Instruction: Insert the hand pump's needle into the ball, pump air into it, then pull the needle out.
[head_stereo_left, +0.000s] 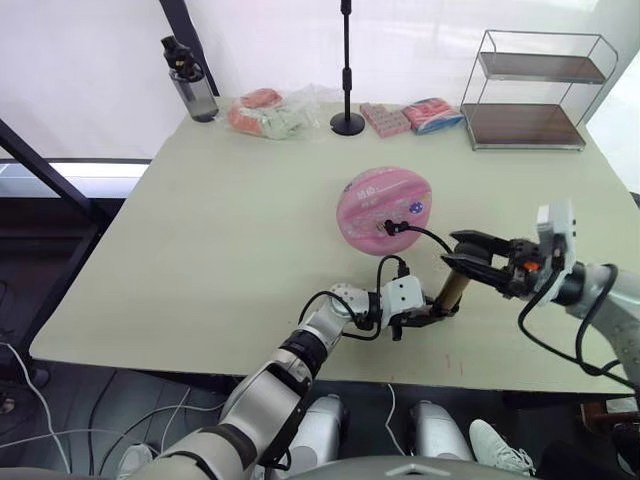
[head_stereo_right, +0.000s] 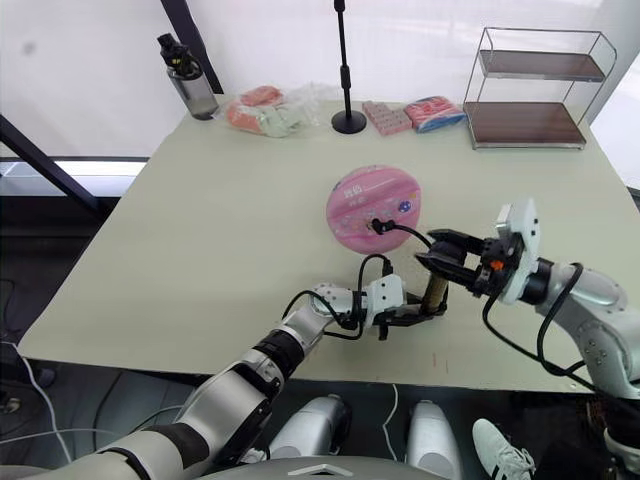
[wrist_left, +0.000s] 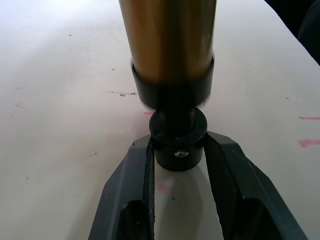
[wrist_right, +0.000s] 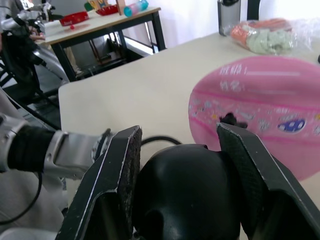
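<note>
— Pale table (head_stereo_left: 200, 260), then?
— Left gripper (head_stereo_left: 425, 318) clamped on hand pump (head_stereo_left: 449, 291) base, right gripper (head_stereo_left: 467, 262) clamped on its handle.
— Ball (head_stereo_left: 384, 207)?
— Just beyond, mid-table, needle (head_stereo_left: 387, 226) in it via hose (head_stereo_left: 425, 234).

No text, brand or number can be read anywhere. The pink ball (wrist_right: 270, 107), at the right of the right wrist view and near the middle of the head views, carries small printed marks: a short row of pale characters near its upper edge, possibly lettering but too blurred to make out, and a small blue patch lower down. The packets (head_stereo_left: 420, 115) at the table's far edge show no legible labels.
</note>
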